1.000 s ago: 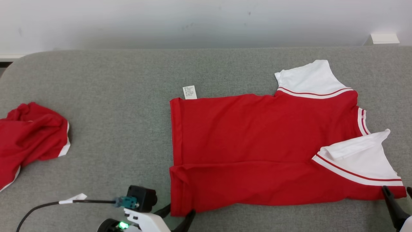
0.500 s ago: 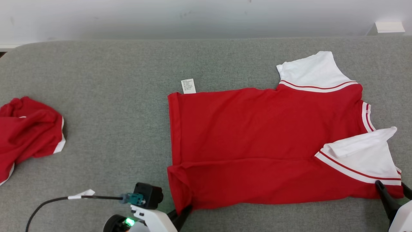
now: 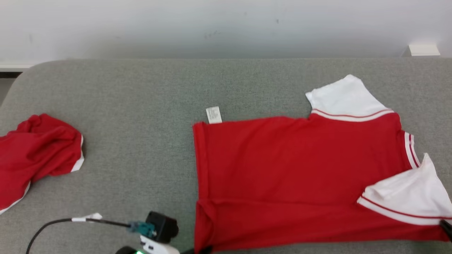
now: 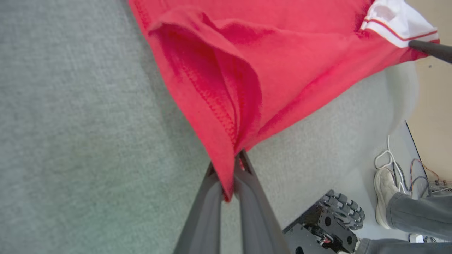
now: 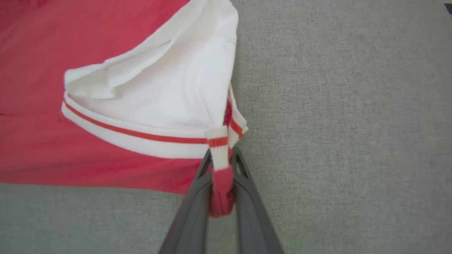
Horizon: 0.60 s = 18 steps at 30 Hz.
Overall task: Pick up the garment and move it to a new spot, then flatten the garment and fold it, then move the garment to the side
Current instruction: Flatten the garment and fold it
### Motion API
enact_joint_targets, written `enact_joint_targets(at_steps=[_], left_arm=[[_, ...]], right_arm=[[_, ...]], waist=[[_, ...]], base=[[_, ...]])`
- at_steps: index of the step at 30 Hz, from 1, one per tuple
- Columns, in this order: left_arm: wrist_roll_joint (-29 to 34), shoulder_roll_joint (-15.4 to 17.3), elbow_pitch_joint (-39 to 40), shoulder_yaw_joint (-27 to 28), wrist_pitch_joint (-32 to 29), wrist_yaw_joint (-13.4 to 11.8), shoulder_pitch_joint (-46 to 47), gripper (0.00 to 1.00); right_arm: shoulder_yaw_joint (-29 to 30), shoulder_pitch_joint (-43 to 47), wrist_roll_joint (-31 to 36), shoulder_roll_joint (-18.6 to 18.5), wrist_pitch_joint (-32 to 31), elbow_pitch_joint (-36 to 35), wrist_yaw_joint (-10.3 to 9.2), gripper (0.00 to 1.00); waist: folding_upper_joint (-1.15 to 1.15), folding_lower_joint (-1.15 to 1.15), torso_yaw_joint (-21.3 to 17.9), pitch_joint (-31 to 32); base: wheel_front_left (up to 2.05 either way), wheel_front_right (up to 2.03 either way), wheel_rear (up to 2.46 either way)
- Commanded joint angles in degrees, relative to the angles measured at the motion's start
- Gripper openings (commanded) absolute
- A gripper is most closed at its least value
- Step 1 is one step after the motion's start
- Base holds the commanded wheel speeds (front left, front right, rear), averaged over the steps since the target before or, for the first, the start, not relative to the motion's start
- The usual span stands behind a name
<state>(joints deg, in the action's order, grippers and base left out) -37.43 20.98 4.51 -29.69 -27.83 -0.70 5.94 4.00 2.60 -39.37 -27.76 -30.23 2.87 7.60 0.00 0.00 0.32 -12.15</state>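
Note:
The garment (image 3: 300, 176), a red shirt with white red-striped sleeves, lies spread on the grey cushioned surface (image 3: 141, 141). My left gripper (image 4: 227, 164) is shut on its near left hem corner, and the red cloth (image 4: 247, 70) rises in a fold from the fingers. In the head view that gripper (image 3: 204, 249) sits at the bottom edge. My right gripper (image 5: 221, 158) is shut on the near right corner, pinching the striped sleeve band and red hem of the garment (image 5: 106, 148). Only its dark fingertip (image 3: 445, 225) shows in the head view.
A second red garment (image 3: 39, 151) lies crumpled at the far left. A cable (image 3: 70, 221) runs to the left wrist camera (image 3: 160, 225). A wall backs the surface. Past the near edge, the left wrist view shows the robot's wheeled base (image 4: 339, 211) and a person's shoe (image 4: 385, 197).
Both grippers have shut on the garment's near corners, left first, then right. The near edge still lies on the surface. The head camera has shifted, so the whole picture sits lower.

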Motion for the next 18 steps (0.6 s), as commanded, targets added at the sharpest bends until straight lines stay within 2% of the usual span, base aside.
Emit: enact_joint_targets(at_steps=[1, 6, 10, 11, 12, 13, 14, 18], left_arm=[[-0.6, 0.8, 0.7, 0.0, -0.4, 0.0, -1.2, 0.0], [-1.4, 2.7, 6.7, -1.5, -2.6, -0.9, -6.6, 0.0], [-1.2, 2.9, 7.8, -1.3, -2.0, -2.5, -9.5, 0.0], [-1.0, 2.5, 7.4, -1.2, -1.6, -2.9, -9.9, 0.07], [-1.0, 2.2, 7.0, -1.4, -1.3, -3.2, -10.2, 0.36], [-0.8, 2.2, 6.6, -1.4, -1.0, -3.4, -10.4, 0.68], [-0.1, 2.5, 6.1, -1.2, -0.8, -3.8, -10.3, 1.0], [0.0, 3.3, 6.0, 0.2, 0.1, -4.8, -10.1, 1.0]], right_arm=[[0.5, 1.3, -0.5, -0.8, -0.4, -0.6, -0.21, 0.0], [1.3, 9.2, -4.4, -1.6, -3.8, -6.6, -0.2, 0.0], [1.2, 14.5, -5.3, -0.9, -5.4, -8.7, -0.19, 0.0], [1.0, 14.9, -4.7, -0.7, -5.3, -8.6, -0.19, 0.14], [0.8, 15.0, -4.2, -0.4, -5.0, -8.3, -0.19, 0.43], [0.6, 15.0, -4.0, 0.0, -4.6, -7.9, -0.19, 1.0], [0.5, 14.8, -4.0, 0.2, -4.4, -7.7, -0.19, 1.0], [1.5, 14.5, -3.3, -0.6, -3.1, -7.0, -0.19, 1.0]], waist=[[0.0, 0.0, 0.0, 0.3], [0.0, 0.0, 0.3, 0.5], [0.0, 0.0, 0.3, 0.6], [0.0, 0.0, 0.2, 0.7], [0.0, 0.0, 0.1, 0.8], [0.0, 0.0, 0.0, 1.1], [0.0, 0.0, -0.1, 1.2], [0.0, 0.0, -0.2, 1.9]], base=[[0.0, 0.0, 0.0], [0.0, 0.0, 0.0], [0.0, 0.0, 0.0], [0.0, 0.0, 0.0], [0.0, 0.0, 0.0], [0.0, 0.0, 0.0], [0.0, 0.0, 0.0], [0.0, 0.0, 0.0]])
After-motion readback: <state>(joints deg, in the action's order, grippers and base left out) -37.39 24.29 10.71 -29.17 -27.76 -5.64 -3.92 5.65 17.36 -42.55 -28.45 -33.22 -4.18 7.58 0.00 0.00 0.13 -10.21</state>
